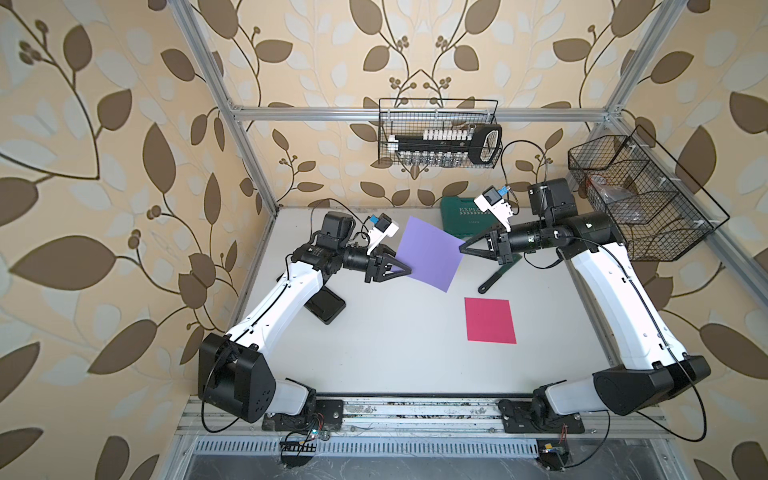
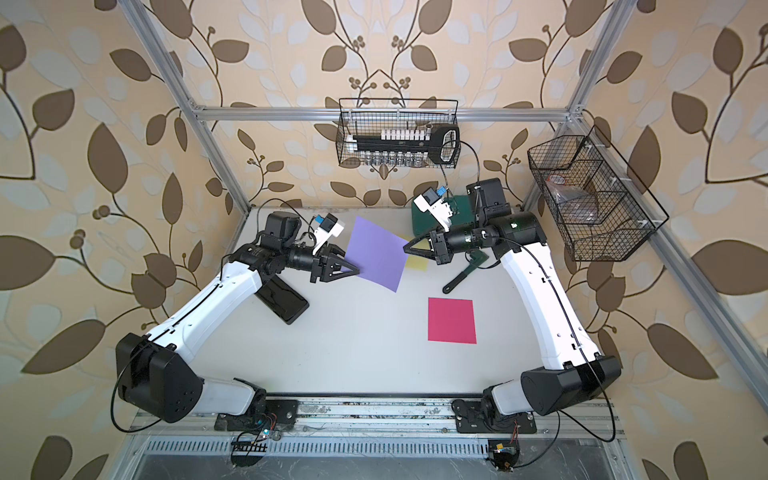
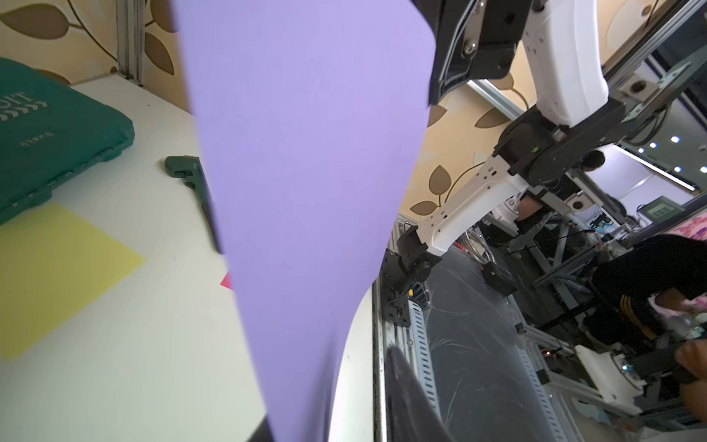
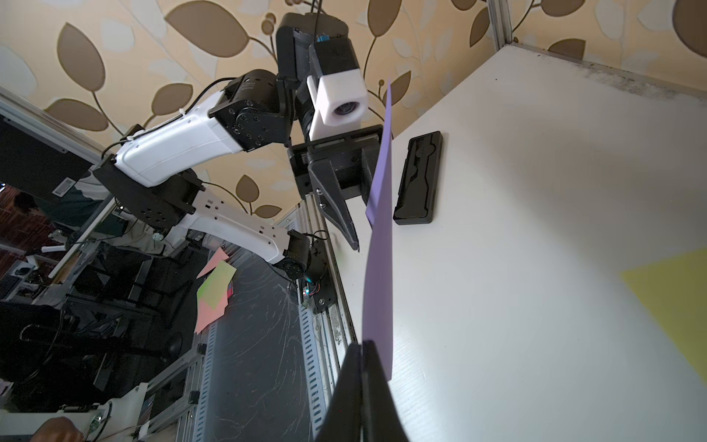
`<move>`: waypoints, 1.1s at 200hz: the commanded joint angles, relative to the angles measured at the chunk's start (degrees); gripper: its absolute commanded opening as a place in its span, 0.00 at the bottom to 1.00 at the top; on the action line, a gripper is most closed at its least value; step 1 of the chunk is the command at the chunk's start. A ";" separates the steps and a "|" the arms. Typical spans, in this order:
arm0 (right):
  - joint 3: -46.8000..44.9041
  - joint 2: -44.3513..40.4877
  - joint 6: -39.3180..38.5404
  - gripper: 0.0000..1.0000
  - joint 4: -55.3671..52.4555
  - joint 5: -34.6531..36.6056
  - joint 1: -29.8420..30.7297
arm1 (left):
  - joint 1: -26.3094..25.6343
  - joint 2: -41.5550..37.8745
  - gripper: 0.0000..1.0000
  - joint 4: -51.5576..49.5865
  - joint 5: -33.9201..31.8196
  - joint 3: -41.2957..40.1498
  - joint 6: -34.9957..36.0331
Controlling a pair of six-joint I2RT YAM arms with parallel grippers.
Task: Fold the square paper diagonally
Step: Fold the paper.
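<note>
both top views: purple paper (image 1: 430,255) (image 2: 376,253) held above the table (image 1: 374,353); right gripper (image 1: 462,248) pinches one corner, left gripper (image 1: 408,272) straddles the opposite edge; left wrist: purple paper (image 3: 306,172) runs between spread jaws; right wrist: right gripper (image 4: 363,344) clamps the paper; left gripper's finger (image 4: 338,206) just clear of it

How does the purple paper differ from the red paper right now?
The purple paper hangs in the air, pinched at a corner by the right end effector; the red paper lies on the table, untouched. The purple paper curves; the red paper is flat. Both are unfolded squares.
</note>
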 commanded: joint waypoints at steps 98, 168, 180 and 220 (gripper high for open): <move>-7.91 -3.39 19.20 0.00 15.31 28.09 8.12 | -0.85 -2.03 0.06 5.28 -14.18 1.66 -15.36; -6.89 -0.27 23.70 0.00 17.54 43.93 23.40 | -3.41 -1.00 0.11 3.10 -25.50 3.73 -20.24; -5.97 1.14 24.35 0.00 17.26 44.36 24.78 | -3.88 -0.98 0.13 3.11 -26.07 3.74 -20.08; -4.31 4.36 25.91 0.00 18.74 44.11 26.76 | -4.79 -1.86 0.16 5.92 -26.70 1.95 -21.41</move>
